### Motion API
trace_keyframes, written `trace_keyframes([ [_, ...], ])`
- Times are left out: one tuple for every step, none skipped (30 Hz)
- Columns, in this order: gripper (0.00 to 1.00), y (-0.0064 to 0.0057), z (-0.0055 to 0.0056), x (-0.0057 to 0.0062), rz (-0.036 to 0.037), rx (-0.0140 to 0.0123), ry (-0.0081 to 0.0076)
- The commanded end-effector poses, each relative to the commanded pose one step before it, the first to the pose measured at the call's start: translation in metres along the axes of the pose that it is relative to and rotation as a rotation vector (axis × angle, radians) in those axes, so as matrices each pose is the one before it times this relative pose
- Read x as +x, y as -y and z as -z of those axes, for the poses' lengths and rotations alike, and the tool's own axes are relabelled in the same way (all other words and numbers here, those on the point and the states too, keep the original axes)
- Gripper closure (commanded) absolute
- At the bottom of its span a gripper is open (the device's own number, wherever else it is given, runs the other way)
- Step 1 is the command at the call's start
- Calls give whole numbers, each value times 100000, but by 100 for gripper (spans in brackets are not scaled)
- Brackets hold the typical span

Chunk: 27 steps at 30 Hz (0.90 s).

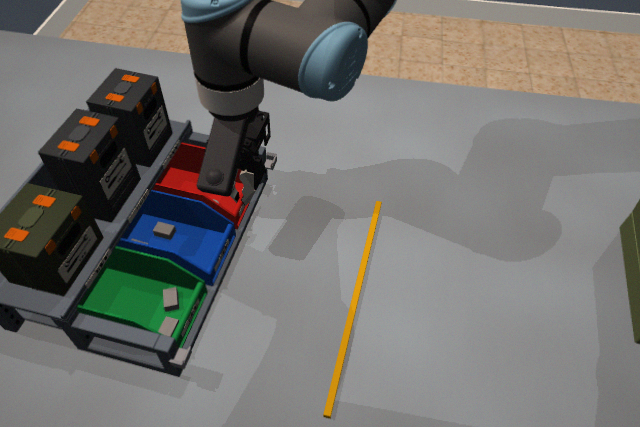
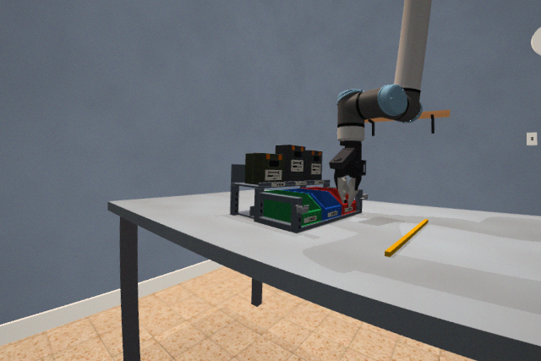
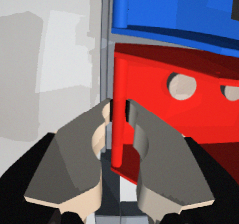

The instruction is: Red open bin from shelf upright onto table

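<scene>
The red open bin (image 1: 193,176) sits in the low shelf (image 1: 124,236) at its far end, beside the blue bin (image 1: 178,236). It also shows in the wrist view (image 3: 169,114) and in the exterior view (image 2: 345,201). My gripper (image 3: 119,101) is shut on the red bin's front wall, one finger on each side of the thin wall. In the overhead view the gripper (image 1: 242,182) is mostly hidden under the arm's wrist. Two round grey parts (image 3: 181,85) lie inside the red bin.
The blue bin and a green bin (image 1: 139,293) with grey blocks fill the shelf's front row. Three dark cases (image 1: 82,153) stand on the back row. A yellow strip (image 1: 354,303) lies on the table. An olive box edge (image 1: 631,277) is at the far right.
</scene>
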<state>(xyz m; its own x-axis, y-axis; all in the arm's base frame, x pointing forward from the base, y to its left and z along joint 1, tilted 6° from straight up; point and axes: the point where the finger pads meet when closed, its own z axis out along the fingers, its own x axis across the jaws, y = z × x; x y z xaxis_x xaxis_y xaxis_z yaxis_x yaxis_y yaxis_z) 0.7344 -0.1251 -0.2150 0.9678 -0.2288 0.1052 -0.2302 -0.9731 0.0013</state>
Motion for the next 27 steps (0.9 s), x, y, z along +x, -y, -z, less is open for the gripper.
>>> trace_keyframes([
  [100,-5,63,66,4,-16,-129],
  [100,0,0,0,0,0,0],
  [100,0,0,0,0,0,0],
  [100,0,0,0,0,0,0],
  [100,0,0,0,0,0,0],
  [100,0,0,0,0,0,0],
  [100,0,0,0,0,0,0],
  [100,0,0,0,0,0,0],
  [100,0,0,0,0,0,0],
  [100,0,0,0,0,0,0],
  [100,0,0,0,0,0,0],
  [100,0,0,0,0,0,0],
  [100,0,0,0,0,0,0],
  [100,0,0,0,0,0,0],
  [100,0,0,0,0,0,0],
  [100,0,0,0,0,0,0],
  [100,0,0,0,0,0,0],
  [100,0,0,0,0,0,0],
  [100,0,0,0,0,0,0],
  [100,0,0,0,0,0,0],
  [100,0,0,0,0,0,0],
  [100,0,0,0,0,0,0],
  [100,0,0,0,0,0,0],
  [100,0,0,0,0,0,0],
  [100,0,0,0,0,0,0],
  [100,0,0,0,0,0,0],
  [100,0,240,0,0,0,0],
])
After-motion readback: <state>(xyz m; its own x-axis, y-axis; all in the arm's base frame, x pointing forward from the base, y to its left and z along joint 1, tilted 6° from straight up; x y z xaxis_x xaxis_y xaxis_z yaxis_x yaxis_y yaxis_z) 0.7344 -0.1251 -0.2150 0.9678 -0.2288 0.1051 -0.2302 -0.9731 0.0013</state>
